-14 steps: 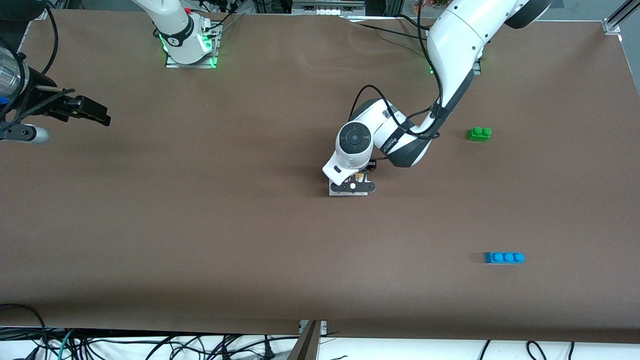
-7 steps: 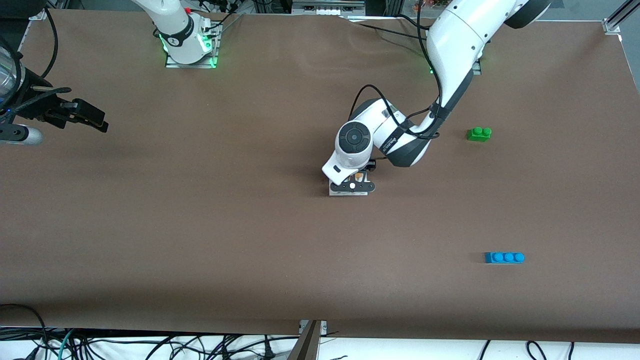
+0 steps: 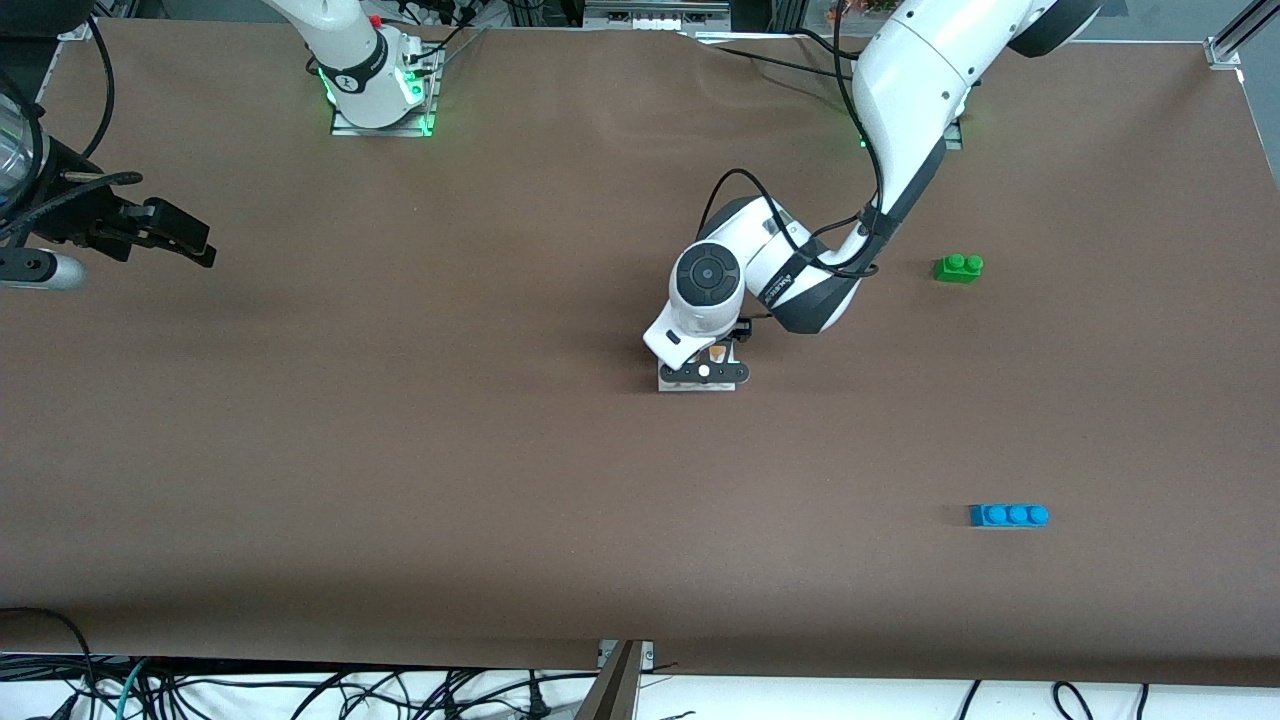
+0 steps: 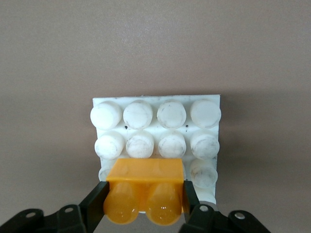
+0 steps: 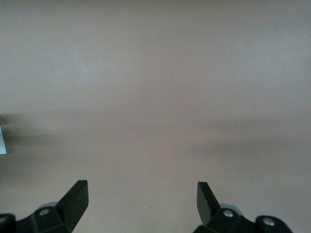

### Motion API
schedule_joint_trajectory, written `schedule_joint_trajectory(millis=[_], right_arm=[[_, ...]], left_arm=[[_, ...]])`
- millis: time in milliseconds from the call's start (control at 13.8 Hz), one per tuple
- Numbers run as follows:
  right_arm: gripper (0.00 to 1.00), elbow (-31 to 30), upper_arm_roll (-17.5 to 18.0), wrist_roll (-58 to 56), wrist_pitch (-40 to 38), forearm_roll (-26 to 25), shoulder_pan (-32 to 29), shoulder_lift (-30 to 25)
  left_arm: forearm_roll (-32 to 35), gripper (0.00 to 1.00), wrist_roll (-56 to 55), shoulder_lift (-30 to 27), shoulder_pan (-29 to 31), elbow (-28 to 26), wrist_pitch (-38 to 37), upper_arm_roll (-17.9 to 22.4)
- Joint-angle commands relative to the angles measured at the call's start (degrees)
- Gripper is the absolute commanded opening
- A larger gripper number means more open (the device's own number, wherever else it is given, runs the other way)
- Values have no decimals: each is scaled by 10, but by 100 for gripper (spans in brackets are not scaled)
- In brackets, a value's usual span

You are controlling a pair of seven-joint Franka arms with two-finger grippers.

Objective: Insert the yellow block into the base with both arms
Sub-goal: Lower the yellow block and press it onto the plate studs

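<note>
Now yellow block (image 4: 145, 194) clamped in left gripper (image 4: 144, 203), over base (image 4: 155, 127)

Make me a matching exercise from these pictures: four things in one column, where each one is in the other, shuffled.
Things:
1. yellow block
2. base
3. green brick
4. blue brick

Places:
A. on the table, nearest the front camera
B. under the left gripper, mid-table
C. clamped in the left gripper
D. toward the left arm's end, farther from the front camera than the blue one

Pairs: 1-C, 2-B, 3-D, 4-A
</note>
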Motion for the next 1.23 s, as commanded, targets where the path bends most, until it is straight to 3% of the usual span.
schedule_joint_trajectory(millis=[0, 1159], right_arm=[[99, 10, 3, -10, 2, -7, -1, 2], [99, 10, 3, -9, 3, -6, -1, 3]], left_arm=[[8, 54, -10, 13, -10, 15, -8, 4], [7, 54, -23, 14, -14, 14, -9, 3]])
